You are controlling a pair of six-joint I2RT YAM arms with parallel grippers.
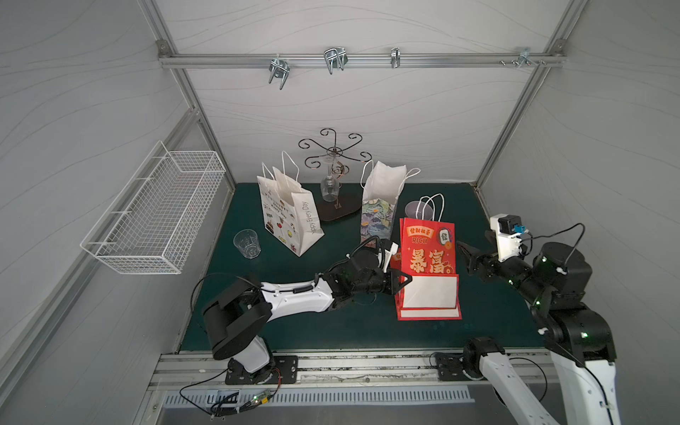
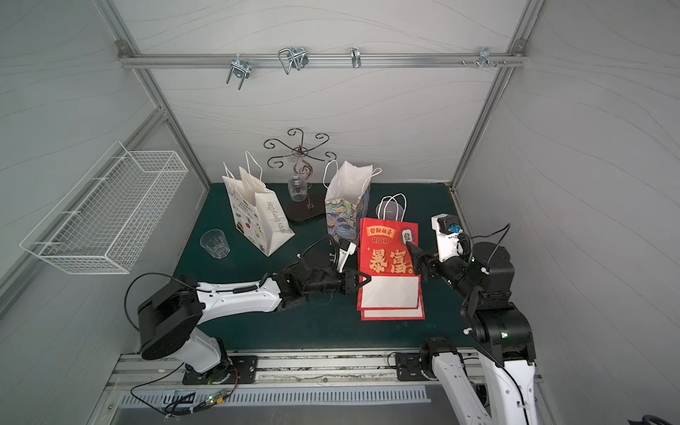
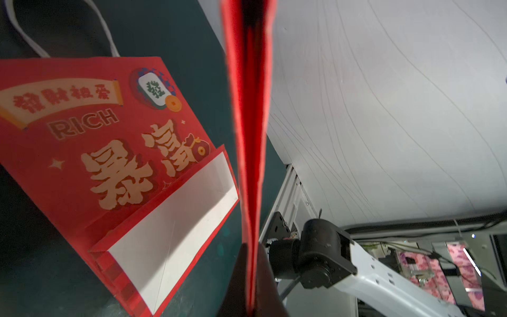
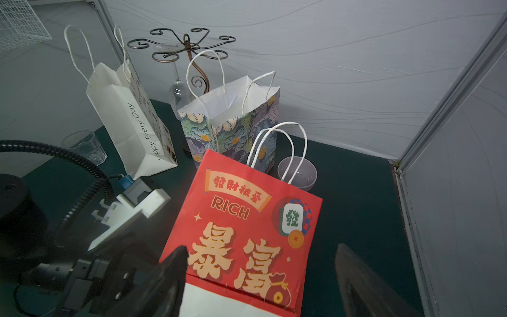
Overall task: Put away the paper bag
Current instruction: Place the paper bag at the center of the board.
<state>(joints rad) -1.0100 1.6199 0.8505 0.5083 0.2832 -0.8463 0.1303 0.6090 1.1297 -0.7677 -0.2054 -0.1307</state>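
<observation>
Pinching a raised side fold of the flat red paper bag with gold lettering (image 1: 427,257) between clenched left fingers (image 3: 236,288), probably to keep it collapsed for lifting off the dark green table (image 1: 294,323), right of centre. Holding right fingers (image 4: 362,285) spread wide beside its other edge, grasping nothing, likely waiting to assist.

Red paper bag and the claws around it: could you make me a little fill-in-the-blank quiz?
The left claw pinches an edge of the ____ paper bag.
The right claw, beside that bag, stands ____.
The wine glass hangs ____ from the scrolled rack.
Missing: red; open; upside down.
</observation>
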